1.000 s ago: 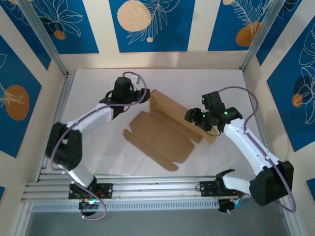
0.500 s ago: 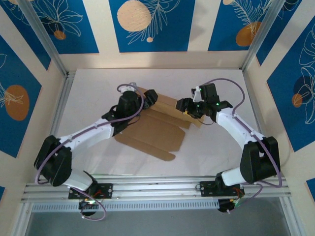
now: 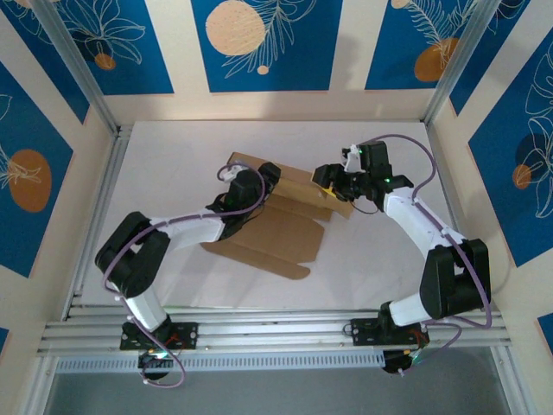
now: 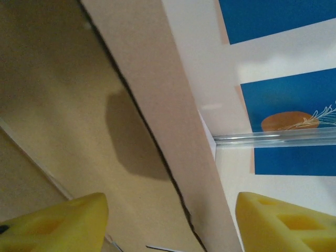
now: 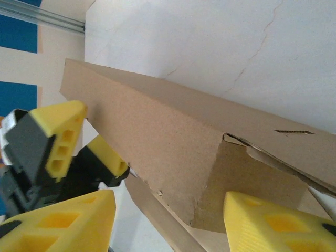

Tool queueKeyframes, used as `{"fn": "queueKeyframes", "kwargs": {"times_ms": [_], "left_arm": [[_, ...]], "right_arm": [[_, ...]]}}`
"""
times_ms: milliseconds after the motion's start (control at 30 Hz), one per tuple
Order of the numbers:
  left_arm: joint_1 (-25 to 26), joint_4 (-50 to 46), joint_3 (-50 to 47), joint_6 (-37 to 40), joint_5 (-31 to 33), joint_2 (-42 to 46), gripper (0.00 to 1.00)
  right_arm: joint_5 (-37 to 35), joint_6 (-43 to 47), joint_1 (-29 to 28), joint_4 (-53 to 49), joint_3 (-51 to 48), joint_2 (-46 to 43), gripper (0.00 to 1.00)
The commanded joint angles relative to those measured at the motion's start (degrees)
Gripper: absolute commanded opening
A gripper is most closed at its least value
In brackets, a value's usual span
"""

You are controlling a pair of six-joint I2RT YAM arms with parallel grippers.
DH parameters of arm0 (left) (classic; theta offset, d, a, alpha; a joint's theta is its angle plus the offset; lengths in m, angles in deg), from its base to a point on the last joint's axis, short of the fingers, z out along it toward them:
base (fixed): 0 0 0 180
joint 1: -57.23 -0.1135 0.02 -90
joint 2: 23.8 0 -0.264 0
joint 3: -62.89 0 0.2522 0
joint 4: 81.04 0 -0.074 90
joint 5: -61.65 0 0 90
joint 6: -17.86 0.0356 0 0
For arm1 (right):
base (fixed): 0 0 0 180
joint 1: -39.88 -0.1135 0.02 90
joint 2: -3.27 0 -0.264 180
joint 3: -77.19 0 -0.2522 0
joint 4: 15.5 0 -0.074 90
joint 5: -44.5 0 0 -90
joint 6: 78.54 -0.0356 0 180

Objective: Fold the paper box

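Note:
The paper box (image 3: 276, 233) lies mid-table as a brown die-cut sheet, its front panel flat and its rear wall (image 3: 298, 181) raised. My left gripper (image 3: 266, 175) is at the left part of that wall. In the left wrist view it (image 4: 168, 226) is open, and the box's wall strip (image 4: 157, 105) runs up between its yellow fingertips (image 4: 52, 223). My right gripper (image 3: 326, 181) stands at the wall's right end. It (image 5: 168, 223) is open astride the box's folded corner (image 5: 210, 173). The left gripper's yellow fingers (image 5: 58, 137) show just beyond the cardboard.
The white table (image 3: 173, 156) is enclosed by blue-patterned walls (image 3: 259, 43) with aluminium posts at the back corners. An aluminium rail (image 3: 276, 333) runs along the near edge, carrying both arm bases.
Both grippers have closed in on the rear wall, the right one moving up and left, the left one right. The box has shifted left and its rear wall now stands between them.

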Motion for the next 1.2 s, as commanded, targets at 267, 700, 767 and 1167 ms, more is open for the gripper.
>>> {"fn": "queueKeyframes", "kwargs": {"times_ms": [267, 700, 767, 1167], "left_arm": [[-0.5, 8.4, -0.7, -2.7, 4.5, -2.1, 0.23], [-0.2, 2.1, -4.4, -2.5, 10.3, 5.1, 0.16], [-0.1, 1.6, -5.1, -2.6, 10.7, 5.9, 0.15], [0.3, -0.5, -7.5, -2.7, 12.2, 9.3, 0.12]], "right_arm": [[1.5, -2.2, 1.7, -1.6, 1.0, -0.3, 0.54], [4.8, -3.2, -1.4, 0.8, 4.8, 7.1, 0.55], [5.6, -3.2, -2.6, 1.0, 7.2, 9.3, 0.55], [14.9, -13.7, -5.8, 15.2, 10.1, 16.6, 0.53]]}}
